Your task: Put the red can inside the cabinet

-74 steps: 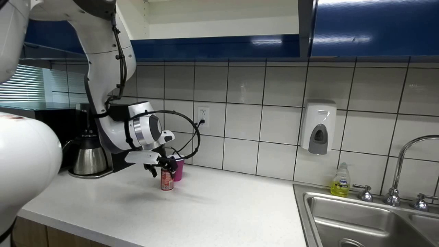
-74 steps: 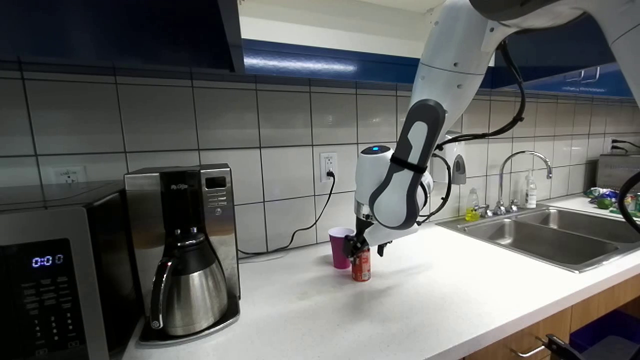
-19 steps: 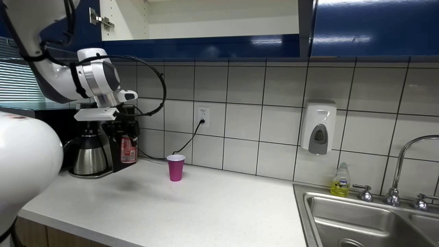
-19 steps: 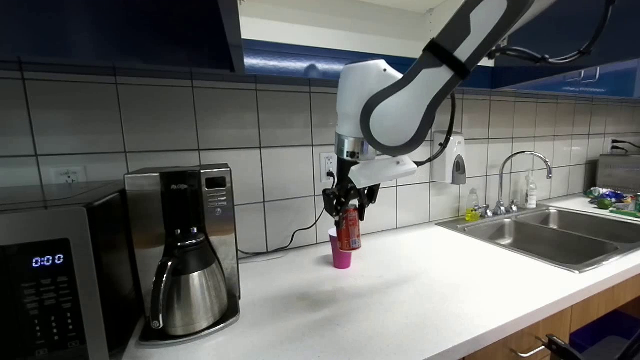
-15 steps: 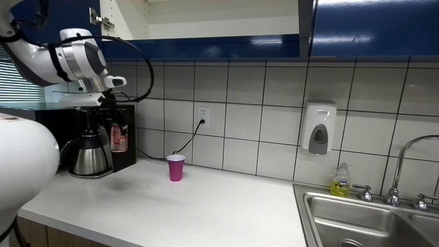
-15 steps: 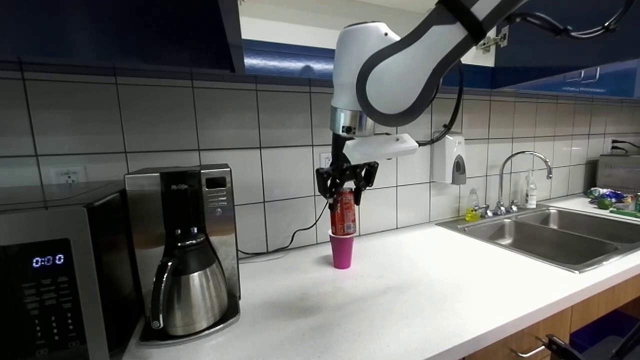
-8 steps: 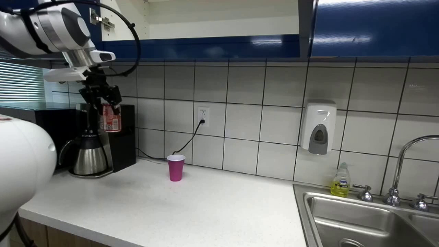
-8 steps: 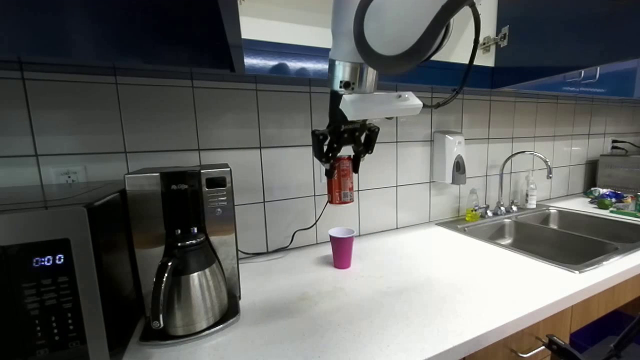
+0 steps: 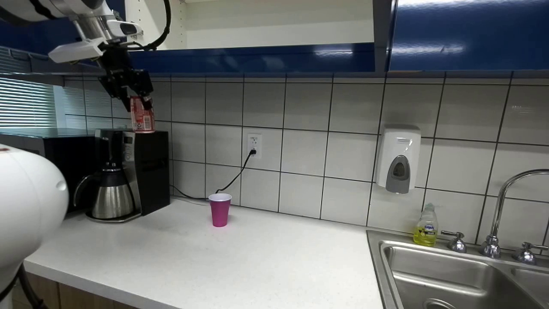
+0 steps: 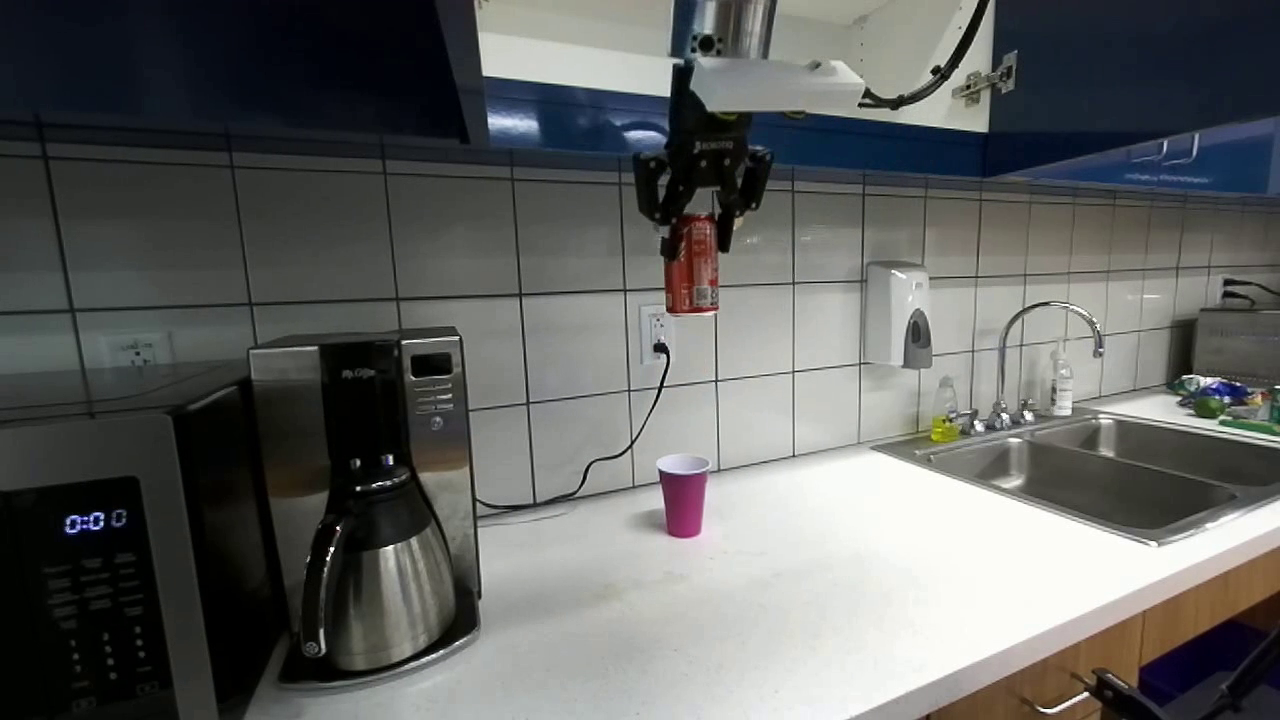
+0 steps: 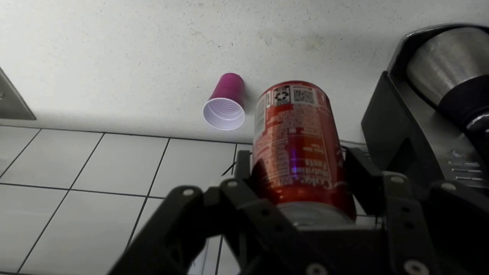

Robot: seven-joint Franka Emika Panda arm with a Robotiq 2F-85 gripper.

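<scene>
My gripper [image 10: 696, 247] is shut on the red can [image 10: 692, 280], one finger on each side near its top. The can hangs roughly upright in the air, well above the counter and just under the level of the cabinet's blue lower edge. In the wrist view the can [image 11: 296, 133] fills the space between the fingers [image 11: 243, 164], its lower end pointing away from the camera. The cabinet [image 9: 279, 28] stands open above, its pale interior showing in both exterior views. Part of the cabinet's inside is cut off by the top of the picture.
A pink cup [image 10: 684, 500] stands on the counter below the can. The coffee maker [image 10: 365, 500] and microwave [image 10: 100, 560] are beside it. An opened blue door [image 10: 1130, 90] hangs at the cabinet's side. A soap dispenser [image 9: 399, 159] is on the wall, near the sink [image 9: 433, 274].
Earlier the can stood on the counter in front of the cup, with the gripper at it. Since then arm and can have risen together, continuing upward over the last second.
</scene>
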